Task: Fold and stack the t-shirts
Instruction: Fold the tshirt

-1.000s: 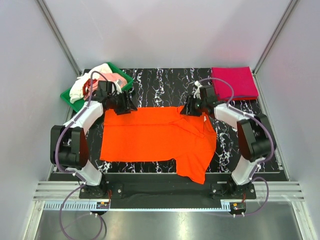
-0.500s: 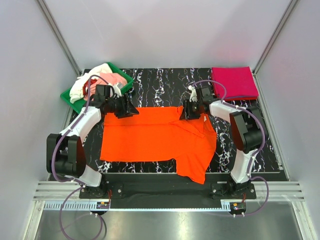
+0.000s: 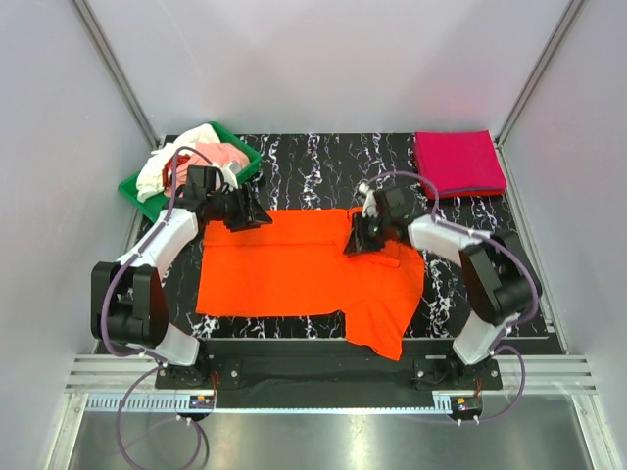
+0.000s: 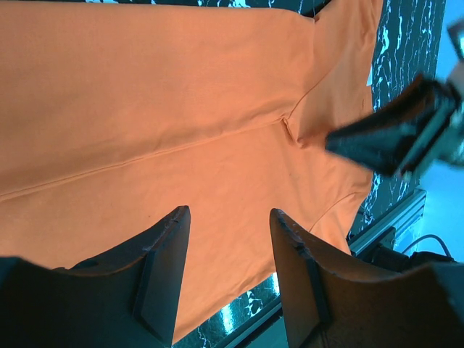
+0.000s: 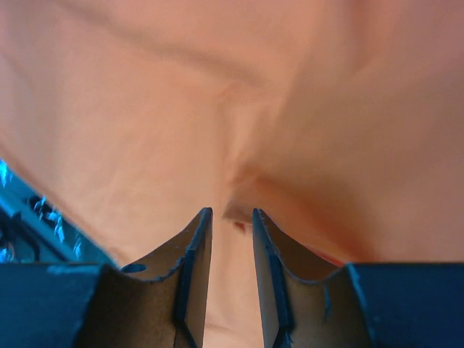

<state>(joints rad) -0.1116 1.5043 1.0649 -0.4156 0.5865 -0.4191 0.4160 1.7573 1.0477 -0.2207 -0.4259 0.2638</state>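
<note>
Green tray (image 3: pixel 132 188) holds crumpled white, pink, red t-shirts (image 3: pixel 196 152). Over the orange t-shirt (image 3: pixel 284 264) spread on the desk (image 3: pixel 313 157), left fingers (image 4: pixel 163 268) hover wide; right fingers (image 5: pixel 194 254) stand narrow at a crease, grip unclear.

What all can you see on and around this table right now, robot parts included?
orange t-shirt: one, bright orange, spread flat mid-table, one sleeve hanging over the near edge
magenta t-shirt: one, magenta-pink, folded, far right corner
green tray: one, green, far left corner
heap of clothes: count unclear, white, pale pink and red, piled in the tray
table: one, black with white marbling
left gripper: one, dark, open, over the orange shirt's far left edge
right gripper: one, dark, jaws narrowed over a crease near the shirt's collar; grip unclear
</note>
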